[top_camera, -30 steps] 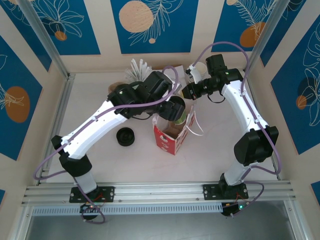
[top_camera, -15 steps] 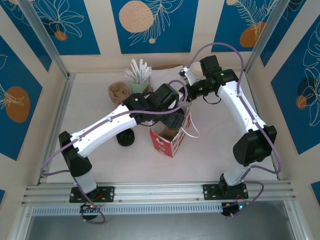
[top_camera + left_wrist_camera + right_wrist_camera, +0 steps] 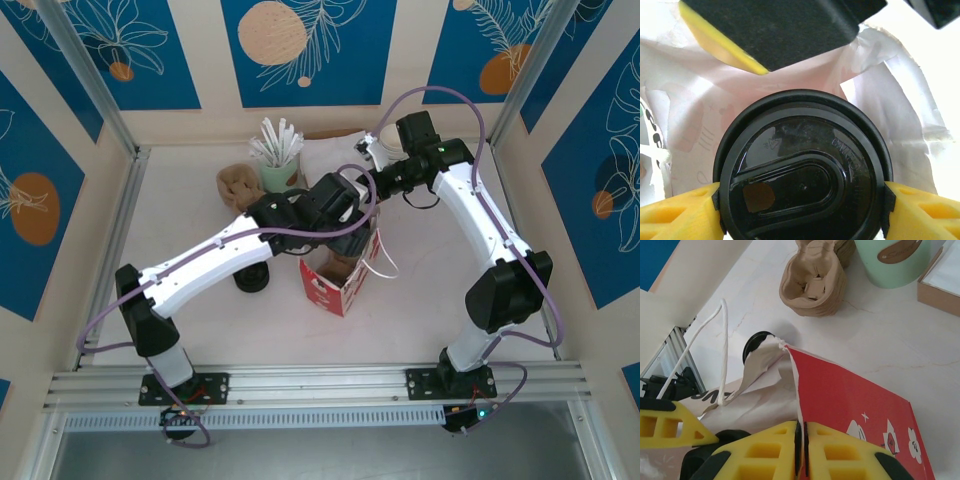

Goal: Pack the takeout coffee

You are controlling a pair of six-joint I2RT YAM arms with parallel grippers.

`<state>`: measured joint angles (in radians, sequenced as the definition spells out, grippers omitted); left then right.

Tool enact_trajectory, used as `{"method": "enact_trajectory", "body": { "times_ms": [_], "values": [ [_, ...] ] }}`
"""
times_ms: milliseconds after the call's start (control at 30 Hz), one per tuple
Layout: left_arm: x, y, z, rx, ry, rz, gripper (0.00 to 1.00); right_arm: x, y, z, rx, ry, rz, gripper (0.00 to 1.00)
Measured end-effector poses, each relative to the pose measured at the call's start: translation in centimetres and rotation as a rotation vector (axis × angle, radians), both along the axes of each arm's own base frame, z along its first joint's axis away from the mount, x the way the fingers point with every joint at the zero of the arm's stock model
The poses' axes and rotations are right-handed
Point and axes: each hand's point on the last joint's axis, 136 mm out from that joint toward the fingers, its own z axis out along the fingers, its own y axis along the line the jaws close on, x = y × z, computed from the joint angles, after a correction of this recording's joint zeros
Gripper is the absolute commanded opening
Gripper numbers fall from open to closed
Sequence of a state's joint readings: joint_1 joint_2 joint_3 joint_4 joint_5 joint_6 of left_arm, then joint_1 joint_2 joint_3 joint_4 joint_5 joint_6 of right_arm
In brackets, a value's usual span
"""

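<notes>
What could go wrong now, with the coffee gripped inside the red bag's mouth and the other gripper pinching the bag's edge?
1. The left gripper clamps the takeout coffee at the rim of its lid. If the lid pops loose, the cup could drop and spill.
2. The right gripper pinches a thin paper edge of the red bag. That edge might tear or slip free, letting the mouth fold in on the cup.

The takeout coffee (image 3: 802, 170) is cropped at the bottom edge, its sides hidden under its lid.
</notes>
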<state>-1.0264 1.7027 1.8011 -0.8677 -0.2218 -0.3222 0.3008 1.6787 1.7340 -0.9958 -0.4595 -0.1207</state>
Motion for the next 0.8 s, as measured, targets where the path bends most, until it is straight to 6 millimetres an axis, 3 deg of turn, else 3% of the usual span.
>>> {"method": "enact_trajectory", "body": {
  "times_ms": [500,700,800],
  "values": [
    [-0.5,-1.0,0.6,0.001,-0.013,-0.003,0.74,1.5,0.4,0.6,0.011,0.103,-0.095,0.17],
    [-0.4,-1.1,2.2,-0.022,-0.021,0.002,0.74,1.7,-0.4,4.8,0.011,0.054,-0.13,0.27],
    [-0.5,-1.0,2.7,-0.029,-0.023,0.004,0.74,2.1,-2.2,7.1,0.017,0.012,-0.174,0.38]
  ]
}}
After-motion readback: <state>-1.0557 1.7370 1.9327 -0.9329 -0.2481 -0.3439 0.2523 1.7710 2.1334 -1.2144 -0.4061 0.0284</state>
